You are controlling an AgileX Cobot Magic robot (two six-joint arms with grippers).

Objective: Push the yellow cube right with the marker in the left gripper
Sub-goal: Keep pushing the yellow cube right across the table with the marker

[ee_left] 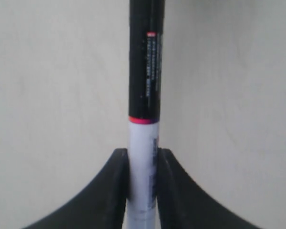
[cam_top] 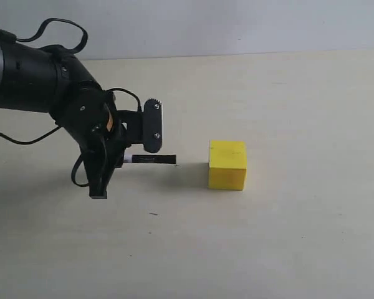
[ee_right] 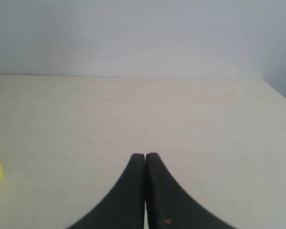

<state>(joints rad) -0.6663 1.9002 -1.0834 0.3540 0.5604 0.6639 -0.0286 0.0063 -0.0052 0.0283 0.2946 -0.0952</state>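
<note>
Scene: a pale worktop [cam_top: 287, 249] with 1 black robot arm [cam_top: 25, 75] reaching in from the left of the exterior view, and a grey wall [cam_top: 237, 25] behind.
Left hand [ee_left: 143, 160]: clamped on the marker [cam_top: 153, 159], with 2 black fingers pressing the white barrel from either side.
Marker: lies level and low over the worktop, black end pointing right toward the cube [cam_top: 227, 164].
Cube: yellow, sits on the worktop right of centre, to the right of the marker's black end.
Gap: the marker tip is near the cube's left face, with a short strip of bare worktop between them.
Open room: the worktop is bare to the right of the cube as far as the frame edge, and bare in front of it too.
Edges: the far edge of the worktop meets the wall well behind the cube. In the right wrist view a side edge of the worktop shows.
Right hand [ee_right: 145, 157]: closed, its 2 fingers pressed together with nothing between them.
Cut off: the right wrist view catches only a yellow sliver of the cube at the frame edge. The left wrist view crops the marker's black end.
Hidden: in the exterior view the hand covers the marker's rear end.
Hard to make out: the print on the marker is too small to read. The marker is held clear of the worktop.
Cable [cam_top: 50, 25]: black, loops above the arm.
</note>
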